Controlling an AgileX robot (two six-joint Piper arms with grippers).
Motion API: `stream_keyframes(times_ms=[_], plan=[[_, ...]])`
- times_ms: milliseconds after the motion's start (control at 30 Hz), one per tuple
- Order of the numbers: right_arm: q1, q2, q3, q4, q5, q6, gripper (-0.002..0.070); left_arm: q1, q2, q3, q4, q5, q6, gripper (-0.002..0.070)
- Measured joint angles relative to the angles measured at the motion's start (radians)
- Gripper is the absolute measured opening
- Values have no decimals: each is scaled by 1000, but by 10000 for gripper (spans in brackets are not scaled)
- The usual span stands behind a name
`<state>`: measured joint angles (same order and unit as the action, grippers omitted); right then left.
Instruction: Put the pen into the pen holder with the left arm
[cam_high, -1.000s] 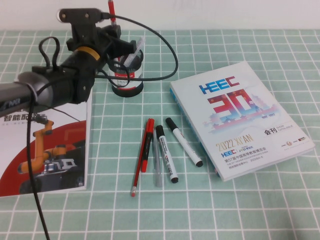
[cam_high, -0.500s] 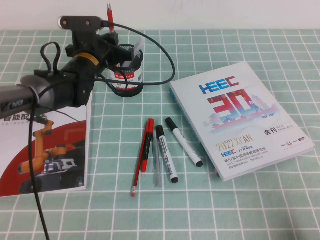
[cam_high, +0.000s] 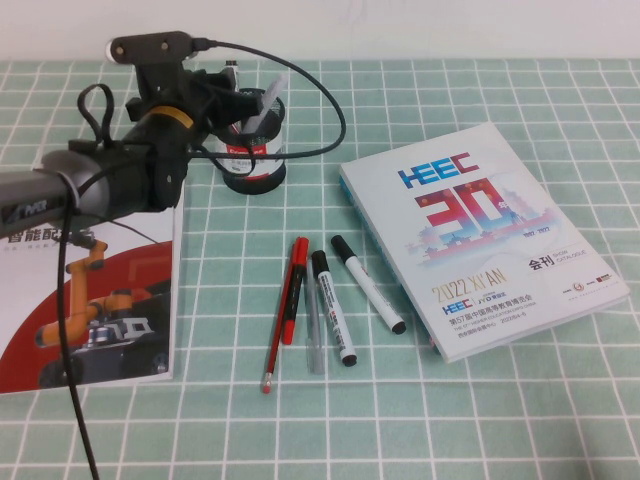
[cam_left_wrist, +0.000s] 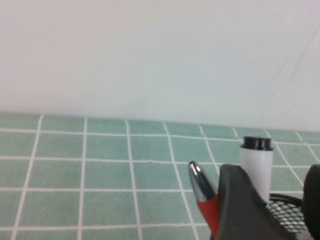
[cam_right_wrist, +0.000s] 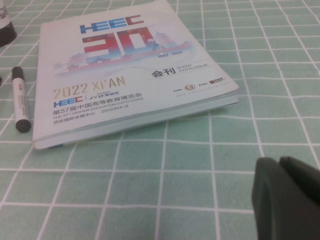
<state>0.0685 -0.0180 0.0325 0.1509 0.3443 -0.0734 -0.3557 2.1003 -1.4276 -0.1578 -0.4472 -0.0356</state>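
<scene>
In the high view the left gripper (cam_high: 238, 100) has sunk onto the pen holder (cam_high: 255, 160) since a second ago, so the pen (cam_high: 232, 68) that stood tall above it now is mostly hidden behind the gripper. In the left wrist view the fingers (cam_left_wrist: 240, 205) are open by the pen (cam_left_wrist: 202, 192) just beside the holder's mesh (cam_left_wrist: 286, 215), so the pen has been released. In the right wrist view the right gripper (cam_right_wrist: 287, 197) rests well apart from the holder, beside the catalogue (cam_right_wrist: 135, 75), fingers pressed together.
</scene>
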Motion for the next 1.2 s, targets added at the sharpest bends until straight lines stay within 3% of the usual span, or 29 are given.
stream_keyframes(times_ms=[500,567,700,767,933,1200], plan=[[0,0,0,0,0,0,-20,-32,-203,0,-56,129,313,257],[0,0,0,0,0,0,-20,-46,-236,0,-56,148,333,231],[0,0,0,0,0,0,-20,-63,-320,0,-56,273,354,71],[0,0,0,0,0,0,-20,-70,-370,0,-56,366,356,32],[0,0,0,0,0,0,-20,-70,-526,36,-59,563,358,4],[0,0,0,0,0,0,-20,-70,-870,332,-61,567,296,0]])
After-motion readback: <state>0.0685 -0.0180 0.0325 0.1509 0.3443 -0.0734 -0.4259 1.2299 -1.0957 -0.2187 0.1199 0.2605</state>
